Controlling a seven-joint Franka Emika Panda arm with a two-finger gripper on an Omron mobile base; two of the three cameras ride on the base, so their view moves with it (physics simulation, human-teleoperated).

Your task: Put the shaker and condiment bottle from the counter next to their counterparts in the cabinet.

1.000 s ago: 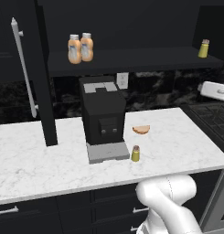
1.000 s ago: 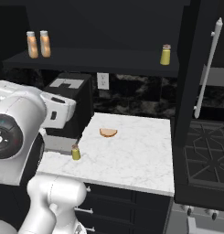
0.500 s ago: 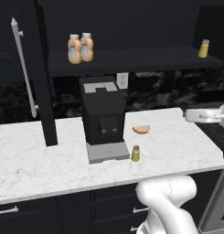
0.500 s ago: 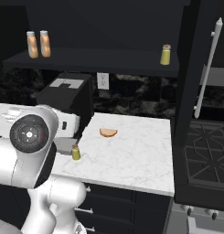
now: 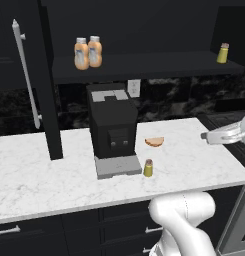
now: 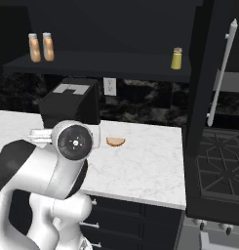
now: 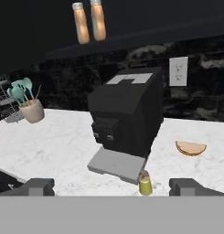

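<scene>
The gripper [image 7: 111, 186] hangs above the counter [image 5: 39, 175] with its two dark fingertips [image 7: 38, 186] spread as wide apart as they go, holding nothing and touching nothing; seen from the hand, the gap between them frames the front of the coffee machine [image 7: 127, 123] and the shaker [image 7: 145, 183]. That small yellow-green shaker [image 5: 148, 168] stands upright on the marble just beside the right front corner of the machine's grey drip tray [image 5: 118, 166], near the counter's front edge and clear of the fingers. A flat tan piece of food [image 5: 154, 141], like a folded tortilla or a slice of bread, lies on the counter behind the shaker, a little to its right. In the open cabinet [image 5: 144, 67] above, two orange condiment bottles [image 5: 88, 52] with pale caps stand upright, side by side and touching or nearly so, on the dark shelf over the machine; at the shelf's far right end a second yellow-green shaker [image 5: 222, 53] stands alone, well apart from them. The cabinet door [image 5: 24, 80] with its long silver bar handle stands swung open at the left. A white outlet plate [image 7: 178, 71] sits on the dark backsplash behind the machine, and a pale cup of teal utensils [image 7: 29, 103] stands farther along the counter.
</scene>
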